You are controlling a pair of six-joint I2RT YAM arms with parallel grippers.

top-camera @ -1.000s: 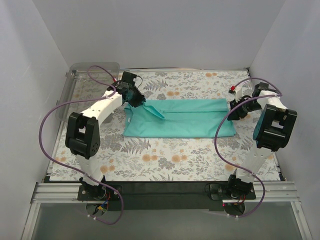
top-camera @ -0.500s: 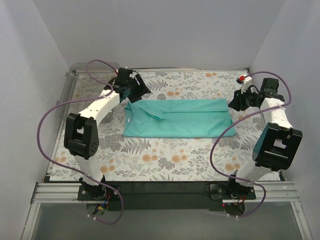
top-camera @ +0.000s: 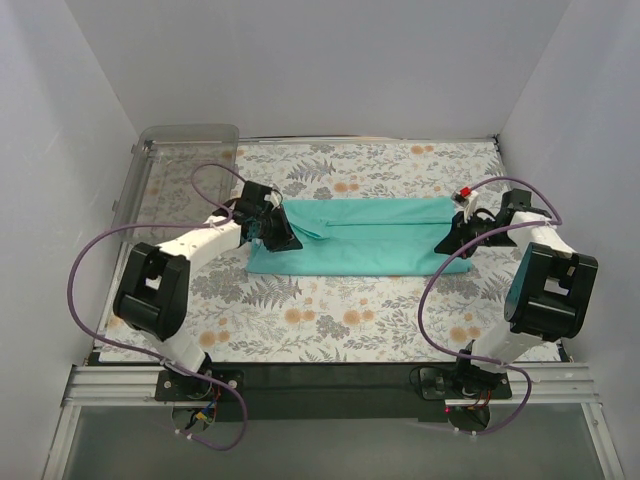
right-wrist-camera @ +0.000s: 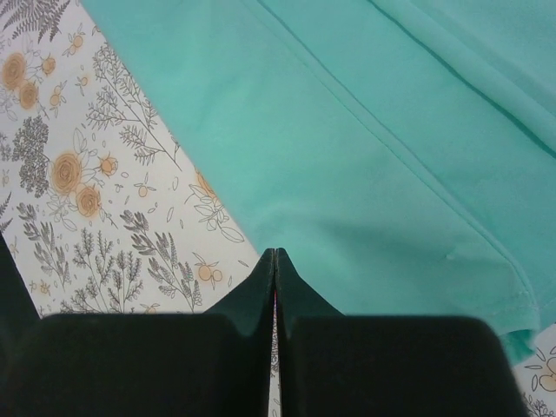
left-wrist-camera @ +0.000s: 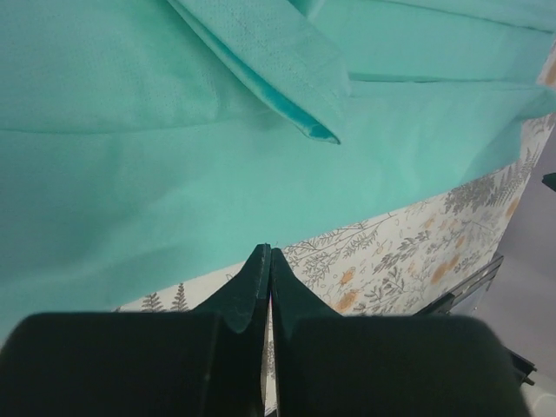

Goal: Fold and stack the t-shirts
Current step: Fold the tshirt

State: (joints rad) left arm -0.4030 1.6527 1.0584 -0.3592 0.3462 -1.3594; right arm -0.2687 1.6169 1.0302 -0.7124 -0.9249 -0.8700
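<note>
The teal t-shirt [top-camera: 360, 232] lies flat on the floral tablecloth, folded into a long strip running left to right, with a sleeve flap [left-wrist-camera: 269, 61] folded over near its left end. My left gripper [top-camera: 283, 241] is shut over the strip's left end. Its tips [left-wrist-camera: 268, 252] hover above the cloth with nothing seen between them. My right gripper [top-camera: 447, 246] is shut over the right end. Its tips [right-wrist-camera: 274, 253] hover above the shirt [right-wrist-camera: 365, 148], and nothing shows between them either.
A clear plastic bin [top-camera: 185, 160] stands at the back left corner. The floral tablecloth [top-camera: 330, 310] covers the table in front of the shirt. White walls close in the left, right and back sides.
Both grippers lifted towards the shirt's back corners, then came forward and down over its two ends. The shirt lies as before.
</note>
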